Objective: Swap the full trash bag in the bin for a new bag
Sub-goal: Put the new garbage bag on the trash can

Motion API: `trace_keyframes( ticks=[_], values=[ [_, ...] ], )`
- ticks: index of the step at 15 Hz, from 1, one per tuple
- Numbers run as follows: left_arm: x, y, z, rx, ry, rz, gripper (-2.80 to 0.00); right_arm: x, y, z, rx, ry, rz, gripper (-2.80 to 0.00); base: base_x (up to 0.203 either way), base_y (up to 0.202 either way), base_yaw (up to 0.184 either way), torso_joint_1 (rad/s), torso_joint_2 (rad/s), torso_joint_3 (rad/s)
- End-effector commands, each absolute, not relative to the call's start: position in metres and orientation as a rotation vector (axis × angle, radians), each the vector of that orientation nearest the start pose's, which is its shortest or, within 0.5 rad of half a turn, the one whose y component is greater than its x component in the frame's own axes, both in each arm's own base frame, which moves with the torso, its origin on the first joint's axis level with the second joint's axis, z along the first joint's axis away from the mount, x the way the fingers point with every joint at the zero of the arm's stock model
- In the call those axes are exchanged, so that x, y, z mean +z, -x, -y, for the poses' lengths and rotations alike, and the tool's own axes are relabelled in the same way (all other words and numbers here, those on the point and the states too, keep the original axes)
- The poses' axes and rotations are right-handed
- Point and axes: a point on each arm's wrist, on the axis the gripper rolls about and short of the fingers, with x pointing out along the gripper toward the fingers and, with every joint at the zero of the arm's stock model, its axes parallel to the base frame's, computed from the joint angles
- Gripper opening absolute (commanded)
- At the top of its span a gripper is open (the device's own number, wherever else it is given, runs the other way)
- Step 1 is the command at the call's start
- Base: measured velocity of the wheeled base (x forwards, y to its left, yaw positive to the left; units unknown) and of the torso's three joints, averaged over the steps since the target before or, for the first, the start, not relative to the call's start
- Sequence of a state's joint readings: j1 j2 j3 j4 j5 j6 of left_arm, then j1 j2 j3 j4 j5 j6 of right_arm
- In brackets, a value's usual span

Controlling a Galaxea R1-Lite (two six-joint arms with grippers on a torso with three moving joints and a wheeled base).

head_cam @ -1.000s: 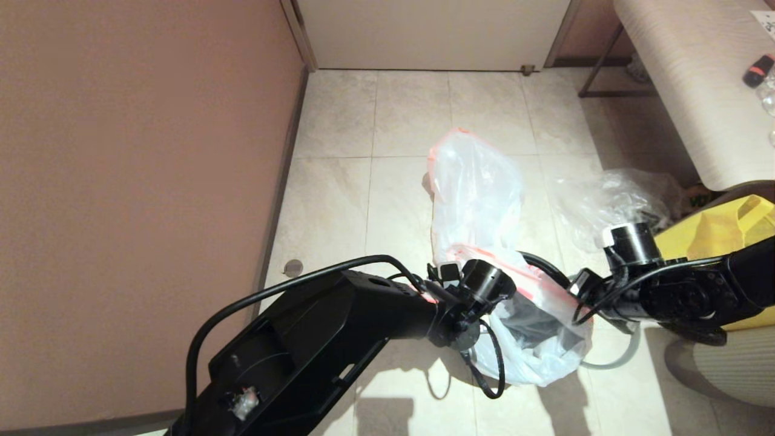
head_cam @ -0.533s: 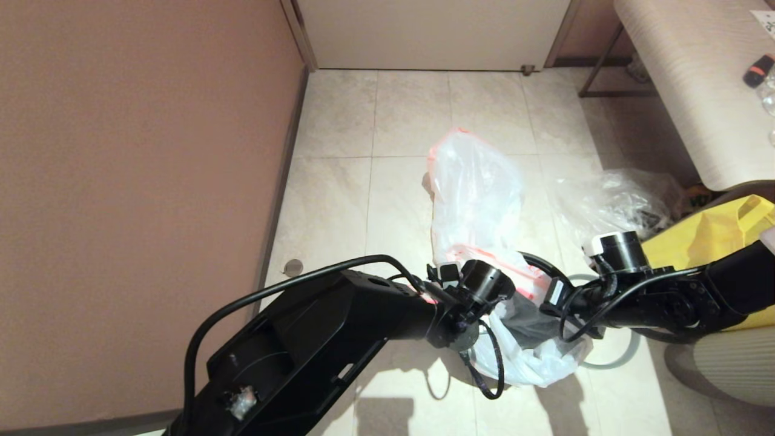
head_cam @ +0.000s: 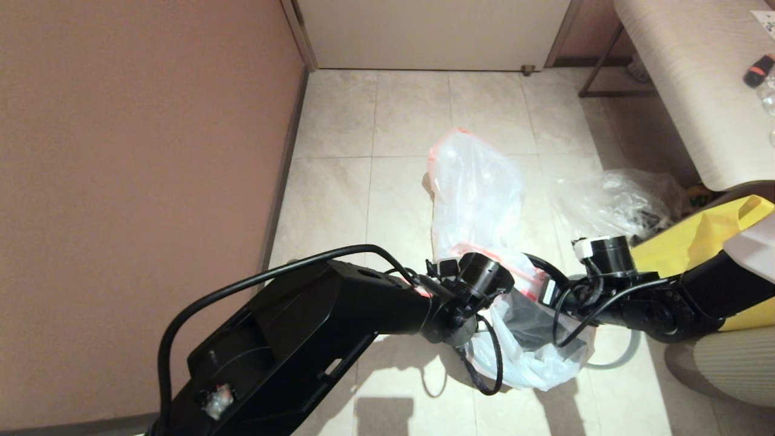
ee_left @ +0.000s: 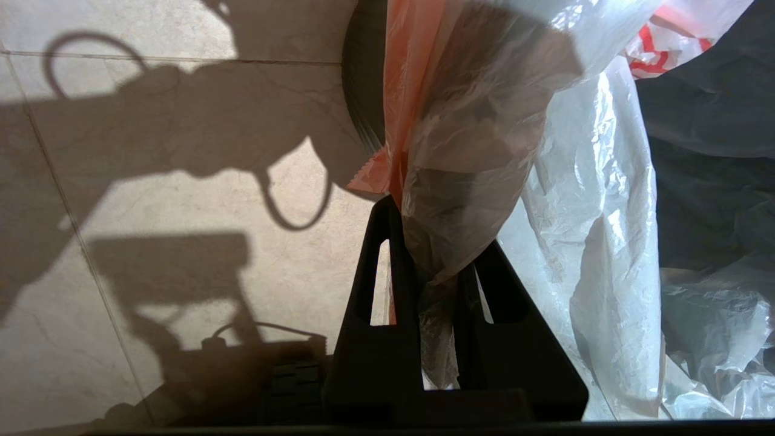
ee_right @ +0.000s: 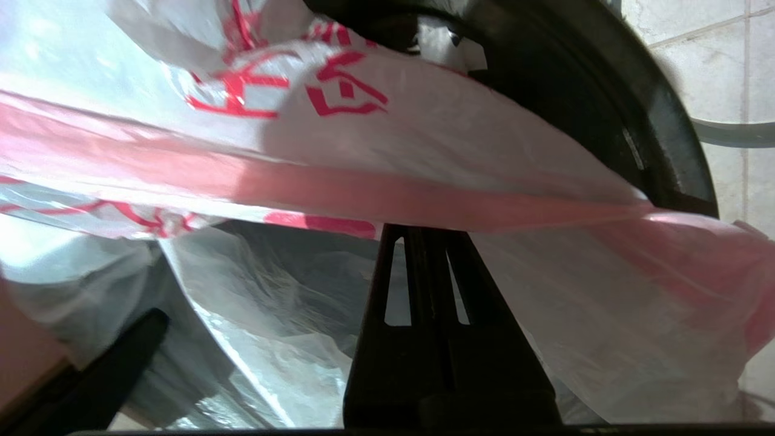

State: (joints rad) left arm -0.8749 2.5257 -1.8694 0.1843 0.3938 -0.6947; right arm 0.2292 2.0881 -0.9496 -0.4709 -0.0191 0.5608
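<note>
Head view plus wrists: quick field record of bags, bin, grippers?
new bag: printed, draped over the bin, mouth held on both sides
left gripper: shut on new bag's edge
right gripper: shut on new bag's pink edge
full bag: on floor beyond the bin
grey ring: on floor by the bin
clear bag: right of full bag

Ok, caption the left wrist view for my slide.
Left gripper pinches the thin translucent white, pink-edged new bag beside the round black plastic bin, above the tiled floor.
</note>
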Motion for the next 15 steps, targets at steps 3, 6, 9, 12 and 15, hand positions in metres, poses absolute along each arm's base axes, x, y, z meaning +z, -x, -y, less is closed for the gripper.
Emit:
trace_keyframes(
  ticks=[3, 6, 9, 12, 15],
  values=[
    [0.056, -0.324, 0.375, -0.195, 0.167, -0.778, -2.8, 0.068, -0.364, -0.082, 0.01, -0.429, -0.673, -2.8, 0.0, 0.0, 0.0, 0.0, 0.0, 0.0],
    [0.06, -0.32, 0.376, -0.208, 0.167, -0.783, -2.8, 0.077, -0.371, -0.081, -0.033, -0.425, -0.535, -2.8, 0.0, 0.0, 0.0, 0.0, 0.0, 0.0],
    [0.063, -0.316, 0.377, -0.226, 0.174, -0.781, -2.8, 0.083, -0.376, -0.081, -0.044, -0.421, -0.427, -2.8, 0.0, 0.0, 0.0, 0.0, 0.0, 0.0],
    [0.063, -0.313, 0.379, -0.233, 0.172, -0.783, -2.8, 0.094, -0.378, -0.076, -0.07, -0.427, -0.386, -2.8, 0.0, 0.0, 0.0, 0.0, 0.0, 0.0],
    [0.062, -0.311, 0.38, -0.235, 0.167, -0.787, -2.8, 0.094, -0.382, -0.072, -0.096, -0.429, -0.371, -2.8, 0.0, 0.0, 0.0, 0.0, 0.0, 0.0]
  ],
)
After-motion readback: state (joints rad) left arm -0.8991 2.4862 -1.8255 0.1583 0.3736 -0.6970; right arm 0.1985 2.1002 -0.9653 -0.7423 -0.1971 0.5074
